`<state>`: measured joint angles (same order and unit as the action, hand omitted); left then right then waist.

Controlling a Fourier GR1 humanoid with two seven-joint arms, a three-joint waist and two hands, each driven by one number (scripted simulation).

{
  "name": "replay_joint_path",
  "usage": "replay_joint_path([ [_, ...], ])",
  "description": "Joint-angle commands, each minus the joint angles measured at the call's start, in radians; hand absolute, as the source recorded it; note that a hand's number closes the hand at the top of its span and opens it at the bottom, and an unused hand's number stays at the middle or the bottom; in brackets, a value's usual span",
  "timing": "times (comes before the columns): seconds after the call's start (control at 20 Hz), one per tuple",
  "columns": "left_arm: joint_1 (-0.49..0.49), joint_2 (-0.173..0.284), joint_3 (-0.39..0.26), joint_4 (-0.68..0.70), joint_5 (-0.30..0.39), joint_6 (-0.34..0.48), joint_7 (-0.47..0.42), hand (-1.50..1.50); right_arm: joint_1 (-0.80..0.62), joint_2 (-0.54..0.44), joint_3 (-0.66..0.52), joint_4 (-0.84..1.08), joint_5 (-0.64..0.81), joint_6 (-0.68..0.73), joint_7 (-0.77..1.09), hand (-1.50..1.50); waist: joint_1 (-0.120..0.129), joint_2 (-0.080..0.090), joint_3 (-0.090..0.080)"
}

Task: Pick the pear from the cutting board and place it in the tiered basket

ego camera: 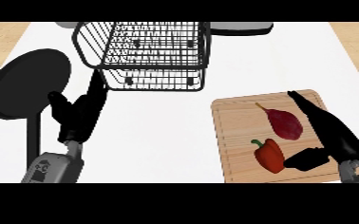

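A dark red pear (286,122) with a thin stem lies on the wooden cutting board (238,142) at the right. Just below it on the board sits a red bell pepper (269,155). My right hand (328,133) is open over the board's right side, its fingers stretched along the pear's right and its thumb low beside the pepper; it holds nothing. The black wire tiered basket (151,52) stands at the back centre. My left hand (80,114) is open at the left, fingers pointing up toward the basket's lower left corner.
A large black round pan or plate (32,80) lies at the far left beside my left hand. Grey and dark objects (242,27) show behind the basket at the counter's back edge. White counter (161,133) stretches between the hands.
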<state>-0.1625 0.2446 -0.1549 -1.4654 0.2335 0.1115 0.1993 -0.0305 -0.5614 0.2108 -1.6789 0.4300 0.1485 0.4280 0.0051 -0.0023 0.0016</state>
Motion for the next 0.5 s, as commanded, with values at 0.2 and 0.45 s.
replay_joint_path([
  [0.2, 0.035, -0.045, -0.03, -0.073, -0.015, -0.053, 0.02, 0.0, -0.01, 0.074, -0.026, 0.119, 0.064, -0.009, -0.085, -1.5, -0.002, 0.002, -0.001],
  [0.45, 0.006, -0.04, 0.008, -0.039, -0.018, -0.092, 0.034, 0.0, -0.075, 0.122, -0.072, 0.204, 0.064, 0.012, -0.112, -1.5, -0.002, 0.002, -0.001],
])
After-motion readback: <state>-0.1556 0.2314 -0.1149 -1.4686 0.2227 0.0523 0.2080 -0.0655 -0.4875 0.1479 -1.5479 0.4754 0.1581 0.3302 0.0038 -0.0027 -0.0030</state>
